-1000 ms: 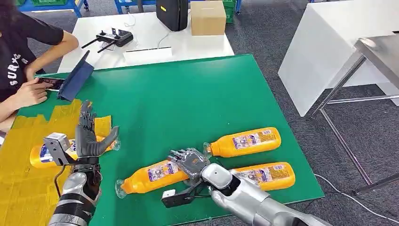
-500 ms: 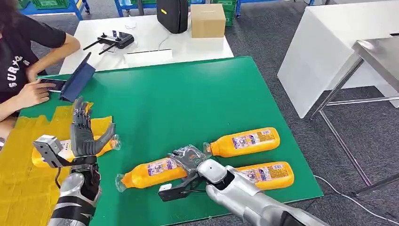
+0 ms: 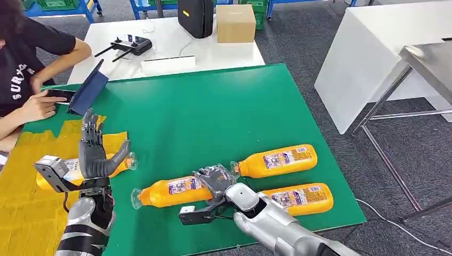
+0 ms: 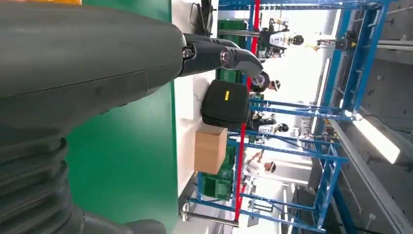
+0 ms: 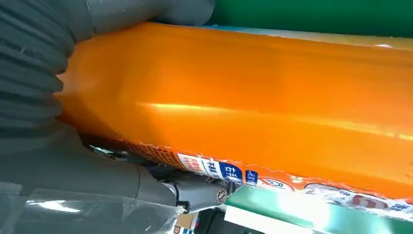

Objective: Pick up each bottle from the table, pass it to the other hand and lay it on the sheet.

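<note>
Bottles: four orange ones on the green counter, all lying flat. Landmark is the yellow sheet at the counter's near left corner. First bottle lies on the sheet, mostly hidden behind the left robot hand, clear cap poking out just past the sheet's edge. Left robot hand is raised above that bottle, fingers spread and upright, holding nothing. Second bottle lies on the green just right of the sheet, cap pointing toward it. Right robot hand is wrapped over the base end of this bottle; the right wrist view has the orange body pressed between thumb and fingers, so it grips it, bottle resting on the counter as far as I can tell. Third bottle and fourth bottle lie further right of the sheet, beyond the right robot hand, one behind the other. Person sits behind the sheet with a phone.
</note>
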Controlling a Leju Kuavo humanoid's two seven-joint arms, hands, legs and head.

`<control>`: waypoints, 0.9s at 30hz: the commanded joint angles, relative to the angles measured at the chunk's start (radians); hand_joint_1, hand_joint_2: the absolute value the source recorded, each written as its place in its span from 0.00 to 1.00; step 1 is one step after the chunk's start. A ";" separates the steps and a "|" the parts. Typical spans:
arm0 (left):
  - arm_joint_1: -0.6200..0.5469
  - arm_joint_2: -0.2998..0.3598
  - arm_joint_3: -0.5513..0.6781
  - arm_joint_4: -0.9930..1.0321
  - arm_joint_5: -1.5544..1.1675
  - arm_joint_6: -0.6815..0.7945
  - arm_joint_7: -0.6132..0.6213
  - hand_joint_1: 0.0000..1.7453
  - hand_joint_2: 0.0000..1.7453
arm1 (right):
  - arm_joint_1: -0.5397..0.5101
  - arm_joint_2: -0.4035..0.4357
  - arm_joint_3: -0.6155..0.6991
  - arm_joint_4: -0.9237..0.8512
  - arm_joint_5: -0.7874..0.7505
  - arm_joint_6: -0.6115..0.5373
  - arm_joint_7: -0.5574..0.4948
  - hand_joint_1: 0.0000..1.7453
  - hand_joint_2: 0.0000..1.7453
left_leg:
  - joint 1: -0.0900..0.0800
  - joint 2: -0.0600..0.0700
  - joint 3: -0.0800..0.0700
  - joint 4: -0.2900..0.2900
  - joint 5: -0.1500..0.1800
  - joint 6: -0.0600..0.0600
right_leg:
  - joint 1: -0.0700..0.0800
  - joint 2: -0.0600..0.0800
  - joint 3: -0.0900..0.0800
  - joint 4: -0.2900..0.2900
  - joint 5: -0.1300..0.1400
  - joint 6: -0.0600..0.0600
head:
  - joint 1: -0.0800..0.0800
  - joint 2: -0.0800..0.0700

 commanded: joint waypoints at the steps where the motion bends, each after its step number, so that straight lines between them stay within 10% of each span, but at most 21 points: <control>1: -0.004 -0.006 -0.011 0.003 0.005 -0.004 0.004 0.00 1.00 | 0.056 -0.010 -0.093 0.032 -0.034 -0.094 0.012 1.00 1.00 | 0.001 -0.005 -0.002 0.000 0.001 -0.001 | 0.001 -0.002 0.000 -0.002 0.000 0.000 | 0.000 0.000; 10: 0.045 -0.009 -0.004 -0.072 0.009 -0.014 0.031 0.00 1.00 | 0.304 -0.009 -0.392 -0.435 -0.045 -0.445 -0.176 1.00 1.00 | 0.002 -0.010 -0.007 0.002 -0.001 -0.001 | 0.002 -0.002 -0.004 0.001 -0.002 0.000 | 0.000 0.000; 27: 0.024 -0.009 -0.024 -0.032 -0.004 0.006 0.041 0.00 1.00 | 0.384 0.001 -0.413 -0.574 -0.048 -0.501 -0.339 1.00 1.00 | 0.001 -0.008 -0.015 0.000 -0.001 -0.001 | 0.001 -0.002 -0.013 0.000 -0.001 0.000 | 0.000 0.000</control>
